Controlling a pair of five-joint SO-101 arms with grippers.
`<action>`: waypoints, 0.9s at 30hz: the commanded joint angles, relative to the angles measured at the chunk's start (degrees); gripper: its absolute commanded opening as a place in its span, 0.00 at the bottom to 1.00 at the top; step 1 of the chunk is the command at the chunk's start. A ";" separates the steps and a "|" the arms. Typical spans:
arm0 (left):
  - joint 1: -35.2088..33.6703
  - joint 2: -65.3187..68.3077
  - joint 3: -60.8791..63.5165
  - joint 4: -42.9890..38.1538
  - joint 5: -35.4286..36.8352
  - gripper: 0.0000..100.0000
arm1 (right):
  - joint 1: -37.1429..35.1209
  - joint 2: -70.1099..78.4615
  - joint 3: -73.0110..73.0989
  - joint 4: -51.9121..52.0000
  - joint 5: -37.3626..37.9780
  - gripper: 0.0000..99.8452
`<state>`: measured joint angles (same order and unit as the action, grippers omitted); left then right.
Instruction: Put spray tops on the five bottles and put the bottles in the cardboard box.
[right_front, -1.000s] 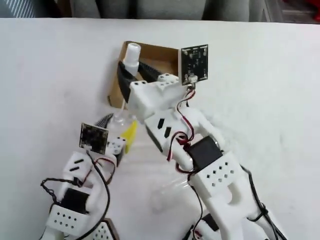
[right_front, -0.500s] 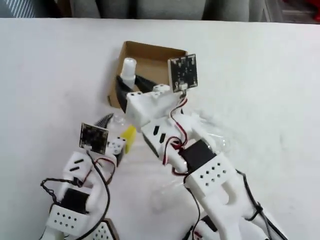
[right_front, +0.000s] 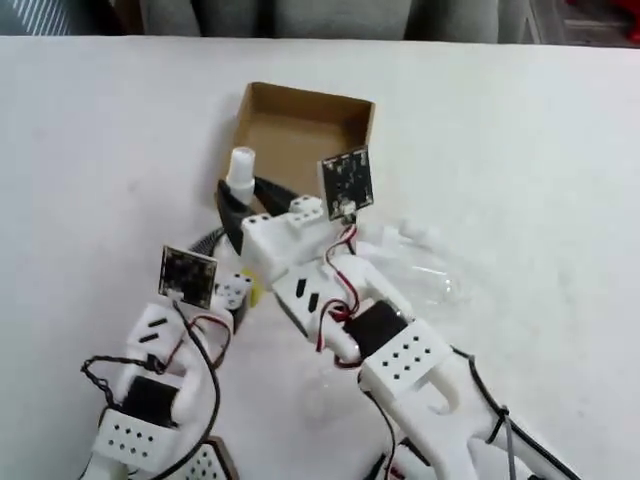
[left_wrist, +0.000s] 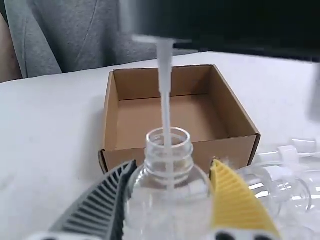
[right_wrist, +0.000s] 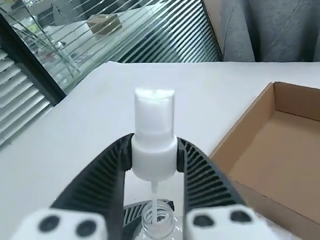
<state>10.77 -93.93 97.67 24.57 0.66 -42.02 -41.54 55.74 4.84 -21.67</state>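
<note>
Spray top (right_wrist: 154, 135), clamped in the right tool (right_wrist: 155, 150), may seat crooked on the bottle (left_wrist: 169, 145) gripped by the left tool (left_wrist: 172, 170) if lowered off-axis.

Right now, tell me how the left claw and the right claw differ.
The left claw has one grey and one yellow finger; the right claw has two black ones. The left claw grips the clear bottle, the right claw the white spray top above it. Both are shut, near the cardboard box.
</note>
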 joint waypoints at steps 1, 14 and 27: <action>0.31 -1.19 -0.35 -0.09 -0.44 0.02 | -0.22 -0.84 0.26 -1.27 0.09 0.02; 0.31 -1.19 -0.35 0.09 -0.44 0.02 | -1.71 -0.84 2.99 -1.01 3.52 0.02; 0.22 -1.19 -0.35 0.18 -0.44 0.02 | -4.62 -1.80 3.43 2.95 10.02 0.20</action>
<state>10.77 -93.93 97.67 24.57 0.66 -46.24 -41.54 60.22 6.33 -12.18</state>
